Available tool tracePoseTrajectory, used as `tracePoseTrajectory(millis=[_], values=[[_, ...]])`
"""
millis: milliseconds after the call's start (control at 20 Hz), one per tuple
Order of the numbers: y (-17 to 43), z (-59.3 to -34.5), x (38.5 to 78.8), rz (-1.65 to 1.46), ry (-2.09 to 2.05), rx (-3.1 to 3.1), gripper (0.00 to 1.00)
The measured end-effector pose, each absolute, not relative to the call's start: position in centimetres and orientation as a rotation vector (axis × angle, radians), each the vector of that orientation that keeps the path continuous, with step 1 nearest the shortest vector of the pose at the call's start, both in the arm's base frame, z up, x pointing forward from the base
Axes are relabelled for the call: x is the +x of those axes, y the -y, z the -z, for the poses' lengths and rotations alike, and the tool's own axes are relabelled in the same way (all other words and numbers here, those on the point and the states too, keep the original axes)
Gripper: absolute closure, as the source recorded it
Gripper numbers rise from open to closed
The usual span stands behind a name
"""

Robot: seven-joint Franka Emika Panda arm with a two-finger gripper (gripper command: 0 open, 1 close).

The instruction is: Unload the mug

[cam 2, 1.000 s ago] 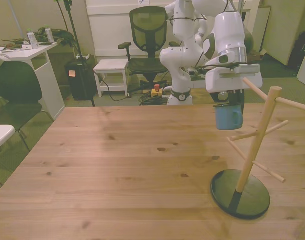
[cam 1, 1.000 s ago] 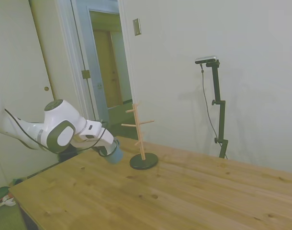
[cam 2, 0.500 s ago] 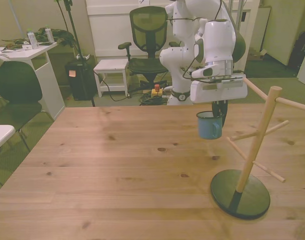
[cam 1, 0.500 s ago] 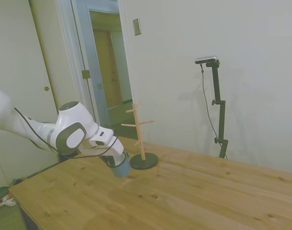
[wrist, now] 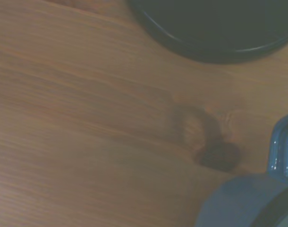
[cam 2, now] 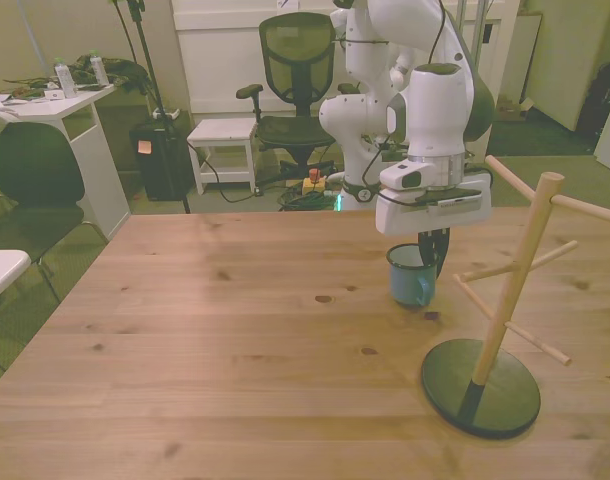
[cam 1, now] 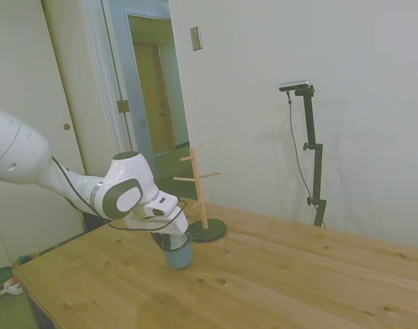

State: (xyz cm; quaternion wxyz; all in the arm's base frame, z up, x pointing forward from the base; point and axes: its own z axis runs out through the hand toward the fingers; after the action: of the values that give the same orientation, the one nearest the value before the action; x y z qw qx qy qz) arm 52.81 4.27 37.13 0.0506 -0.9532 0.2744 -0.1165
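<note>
Mug [cam 2: 410, 283] upright on wooden table [cam 2: 235, 350], office chair [cam 2: 297, 60] behind.

mug [cam 2: 410, 284]: glossy enamel | table [cam 2: 235, 340]: knotty grained wood | peg stand [cam 2: 515, 270]: pale wood

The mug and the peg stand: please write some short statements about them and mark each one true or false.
1. The mug hangs on a peg of the wooden peg stand. False: it is off the stand, upright, at the tabletop.
2. The gripper reaches into the mug from above. True.
3. The mug is red. False: it is light blue.
4. The stand's pegs carry nothing. True.
5. In the front view, the mug is on the stand's right. False: it is on its left.
</note>
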Motion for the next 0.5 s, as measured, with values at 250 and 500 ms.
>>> tracePoseTrajectory(millis=[250, 500], values=[[-4.3, -36.4, 54.0, 0.321, -0.844, -2.913, 1.00], [-4.7, -36.5, 54.2, 0.302, -0.831, -2.931, 0.00]])
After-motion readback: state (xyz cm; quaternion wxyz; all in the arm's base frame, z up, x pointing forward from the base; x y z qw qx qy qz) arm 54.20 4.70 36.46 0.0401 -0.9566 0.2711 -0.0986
